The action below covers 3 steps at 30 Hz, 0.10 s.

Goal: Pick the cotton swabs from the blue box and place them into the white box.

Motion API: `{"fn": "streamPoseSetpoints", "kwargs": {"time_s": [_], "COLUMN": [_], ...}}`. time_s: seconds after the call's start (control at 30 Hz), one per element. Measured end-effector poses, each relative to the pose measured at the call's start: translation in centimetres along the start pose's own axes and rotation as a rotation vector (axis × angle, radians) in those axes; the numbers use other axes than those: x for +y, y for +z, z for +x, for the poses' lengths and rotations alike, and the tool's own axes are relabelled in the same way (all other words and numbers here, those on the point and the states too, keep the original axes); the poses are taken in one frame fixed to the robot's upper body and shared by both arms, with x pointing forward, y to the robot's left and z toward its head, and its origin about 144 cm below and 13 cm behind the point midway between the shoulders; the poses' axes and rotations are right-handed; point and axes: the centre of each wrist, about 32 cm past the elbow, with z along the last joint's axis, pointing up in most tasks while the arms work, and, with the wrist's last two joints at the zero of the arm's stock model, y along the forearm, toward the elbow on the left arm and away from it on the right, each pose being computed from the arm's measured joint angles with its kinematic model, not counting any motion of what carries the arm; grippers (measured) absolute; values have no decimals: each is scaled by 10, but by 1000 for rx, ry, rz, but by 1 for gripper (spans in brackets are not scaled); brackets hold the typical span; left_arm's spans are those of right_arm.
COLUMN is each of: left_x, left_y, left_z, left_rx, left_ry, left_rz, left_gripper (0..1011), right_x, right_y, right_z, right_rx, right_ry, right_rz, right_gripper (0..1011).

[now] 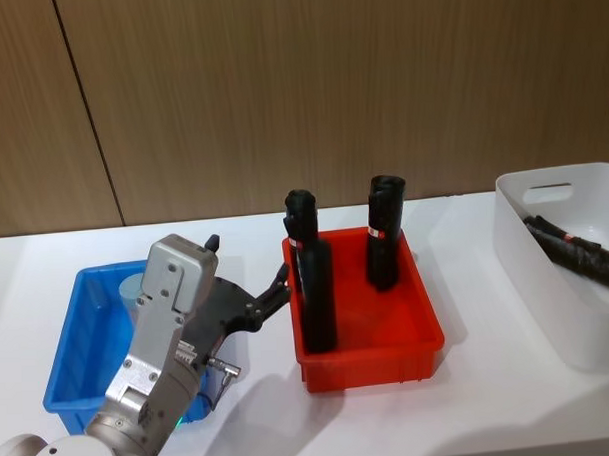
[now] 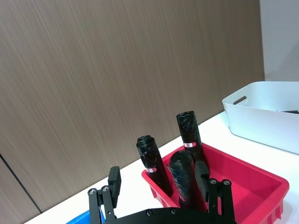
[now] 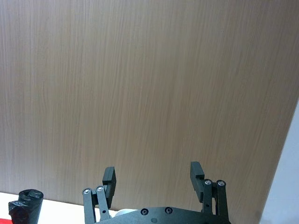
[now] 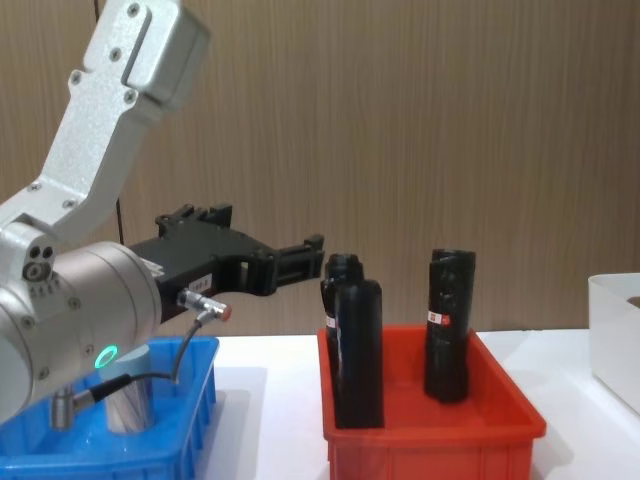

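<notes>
Left arm: reaching forward from the lower left of the head view, its silver forearm angling up over the blue box [image 1: 73, 341] and the wrist levelling out toward the red bin [image 1: 428, 334].
Left gripper [image 1: 278, 285]: hanging above the gap between the blue box and the red bin, pointing sideways at the nearest black bottle [image 1: 314, 283].
Left fingers [image 2: 114, 179]: standing spread apart and holding nothing, as the left wrist view is showing.
Right gripper [image 3: 153, 179]: sitting raised and facing the wood wall panel [image 3: 149, 84].
Right fingers [image 3: 109, 177]: standing spread, nothing between them.
Cotton swabs [image 1: 134, 291]: one pale-lidded tub sitting in the far part of the blue box, partly hidden behind the left arm; its lower body is showing in the chest view, under the arm.
Blue box: lying at the left of the white tabletop [image 1: 491, 412].
Red bin: lying mid-table, carrying upright black bottles.
White box [image 1: 546, 280]: lying at the far right, with dark items resting inside; well apart from the blue box.
</notes>
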Motion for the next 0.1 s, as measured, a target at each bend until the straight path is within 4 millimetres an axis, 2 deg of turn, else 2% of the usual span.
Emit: {"fn": "streamPoseSetpoints", "kwargs": {"time_s": [0.1], "left_x": [0], "left_y": [0], "left_z": [0], "left_rx": [0], "left_ry": [0], "left_rz": [0], "left_gripper": [1004], "right_x": [0], "right_y": [0], "right_z": [0], "right_rx": [0], "right_ry": [0], "right_rz": [0], "right_gripper": [1002]}}
